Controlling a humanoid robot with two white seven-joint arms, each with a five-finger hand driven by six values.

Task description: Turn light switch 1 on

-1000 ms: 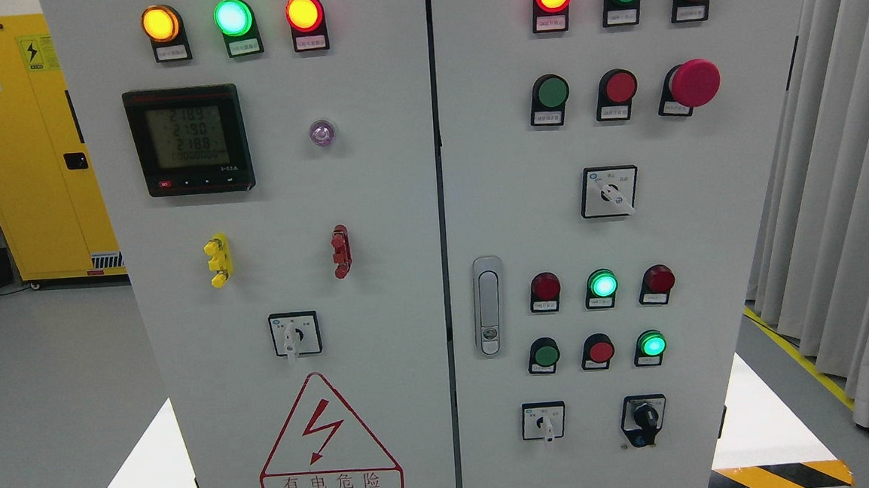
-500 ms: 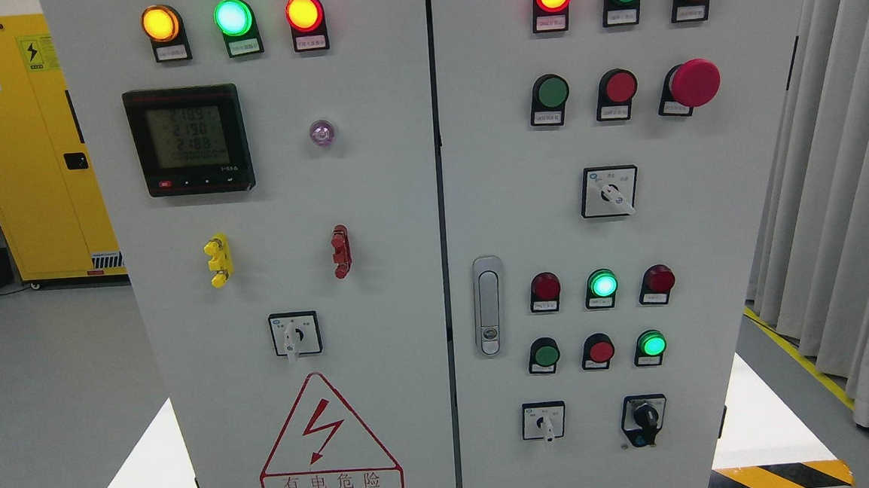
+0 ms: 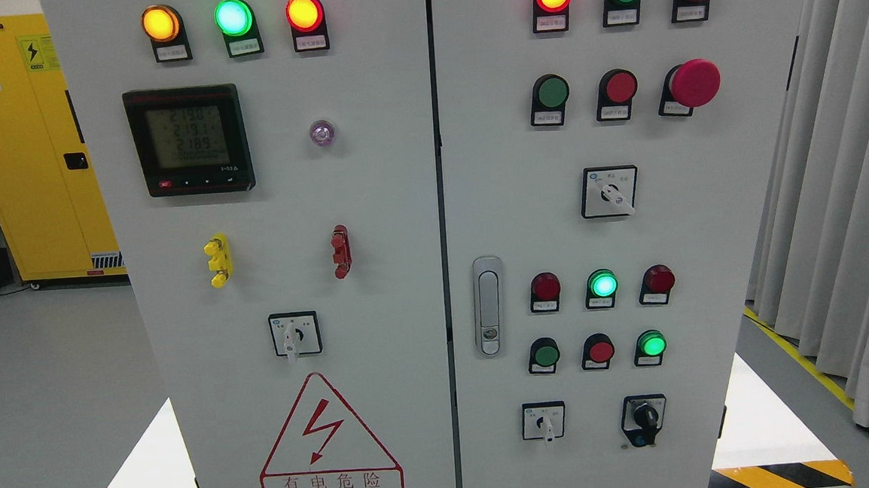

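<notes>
A grey electrical cabinet with two doors fills the head view. The right door carries rows of round buttons: a green button, a red button and a lit green button. Above them are two dark red lamps and a lit green lamp. Below are a white selector switch and a black rotary knob. The labels are too small to read, so I cannot tell which one is light switch 1. Neither hand is in view.
The left door holds three lit lamps, a digital meter, yellow and red terminals, a selector switch and a warning triangle. A door latch sits at the seam. A yellow cabinet stands at the left, grey curtains at the right.
The digits on the meter's display have changed slightly. Nothing else has visibly moved.
</notes>
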